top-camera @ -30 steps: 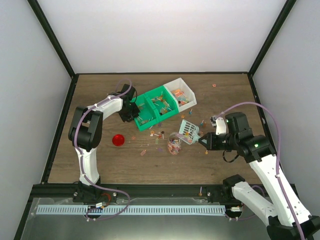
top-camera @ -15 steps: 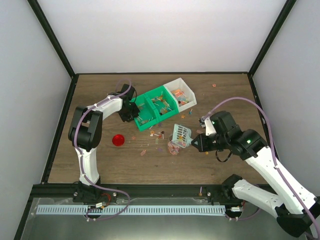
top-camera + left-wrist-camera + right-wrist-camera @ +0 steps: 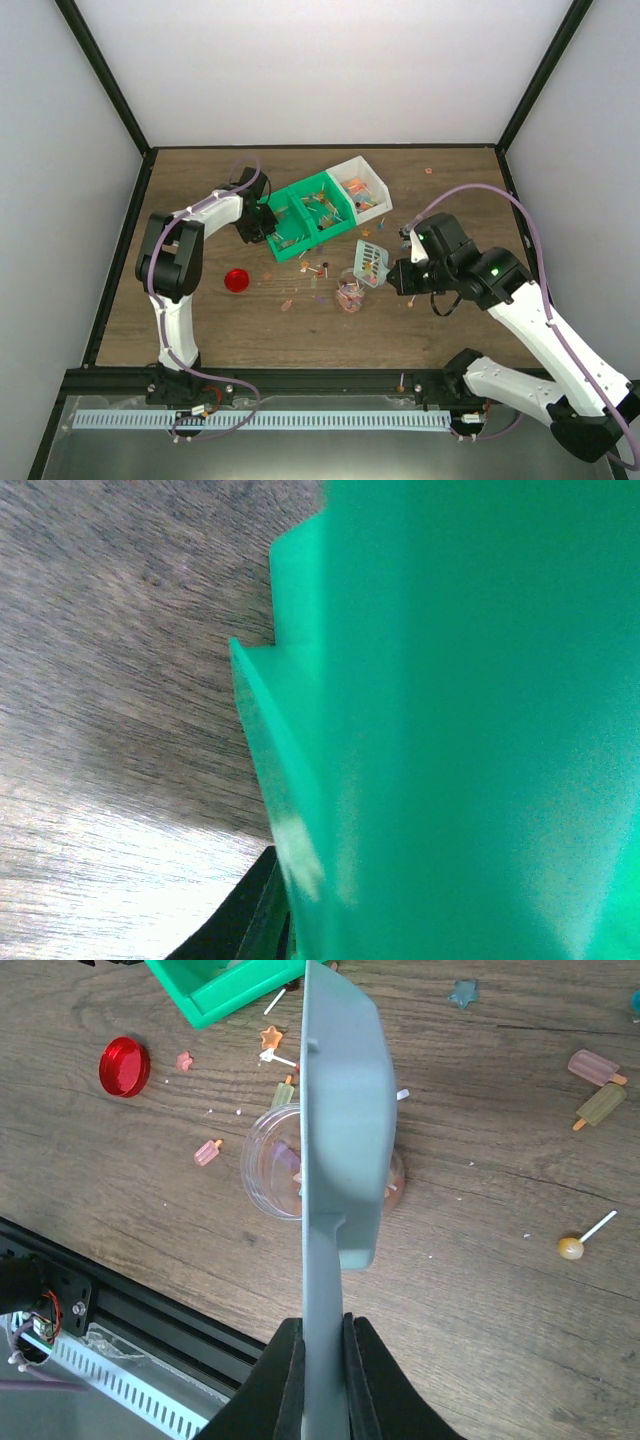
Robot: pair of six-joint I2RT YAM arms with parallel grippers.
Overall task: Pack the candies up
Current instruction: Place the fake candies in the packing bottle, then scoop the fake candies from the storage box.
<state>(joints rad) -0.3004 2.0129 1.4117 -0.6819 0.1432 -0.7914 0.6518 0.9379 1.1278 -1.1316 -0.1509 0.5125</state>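
Scoop [image 3: 371, 262] raised on edge over jar [image 3: 250, 1160], candies [image 3: 288, 1172] inside

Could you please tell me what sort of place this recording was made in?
Most likely a lab robot test cell: plain white panels in a black frame enclose a wood-grain table, with two arms bolted at its near edge.

1. The desk [image 3: 450, 180] was a dark brown wood-grain board, its grain running side to side in the top view.
2. A plain white back wall [image 3: 320, 70], left wall [image 3: 50, 200] and right wall [image 3: 590, 150] closed it in on three sides.
3. Black frame bars [image 3: 110, 82] ran along the joins between the walls and around the desk's edges.
4. At the near edge lay a black rail [image 3: 320, 380], with a pale slotted strip [image 3: 300, 420] just below it.
5. The light was soft and even. The left wrist view caught a bright sheen [image 3: 110, 890] on the wood.
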